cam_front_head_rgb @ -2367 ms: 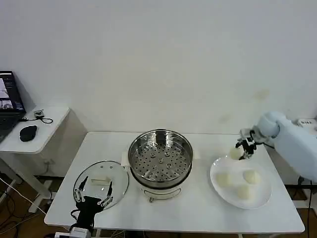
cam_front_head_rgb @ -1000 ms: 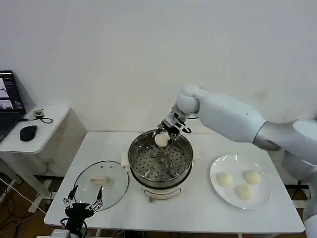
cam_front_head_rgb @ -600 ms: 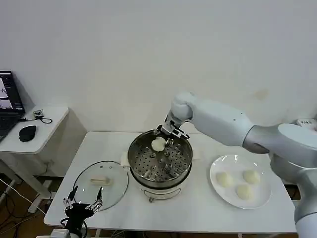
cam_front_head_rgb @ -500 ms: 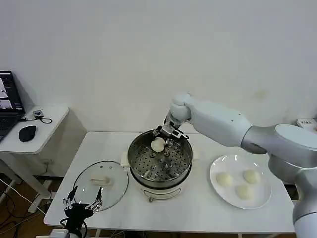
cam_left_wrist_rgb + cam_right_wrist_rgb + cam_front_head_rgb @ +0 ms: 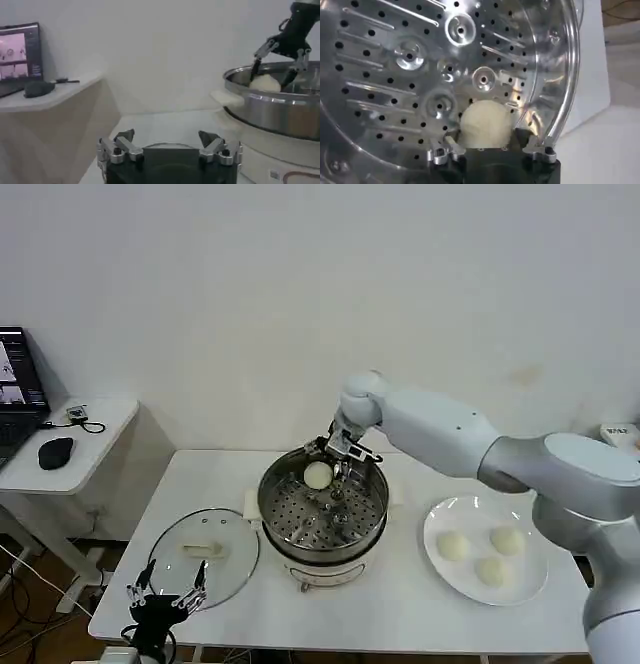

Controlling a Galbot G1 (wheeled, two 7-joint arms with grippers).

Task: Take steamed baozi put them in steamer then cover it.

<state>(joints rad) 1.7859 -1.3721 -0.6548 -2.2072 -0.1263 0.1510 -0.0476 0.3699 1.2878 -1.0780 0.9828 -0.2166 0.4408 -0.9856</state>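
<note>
So the right gripper (image 5: pixel 333 467) is over the far rim of the steamer (image 5: pixel 323 506), fingers open around one bun (image 5: pixel 318 475). Three more buns (image 5: pixel 481 552) sit on the plate (image 5: pixel 436 562); left gripper (image 5: pixel 165 589) hangs spread by the glass lid (image 5: pixel 203 549), no readable writing anywhere

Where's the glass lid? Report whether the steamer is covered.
Uncovered. The glass lid lies flat on the table, left of the steamer, whose perforated tray is exposed.

steamer (image 5: pixel 323 509): polished stainless, mirror-glossy, perforated tray. baozi (image 5: pixel 485 125) between the right gripper (image 5: pixel 489 148) fingers: matt, smooth dough. Plate (image 5: pixel 440 569) well off to its side: glossy white. Lid (image 5: pixel 205 549) near the left gripper (image 5: pixel 169 148): clear glass.
</note>
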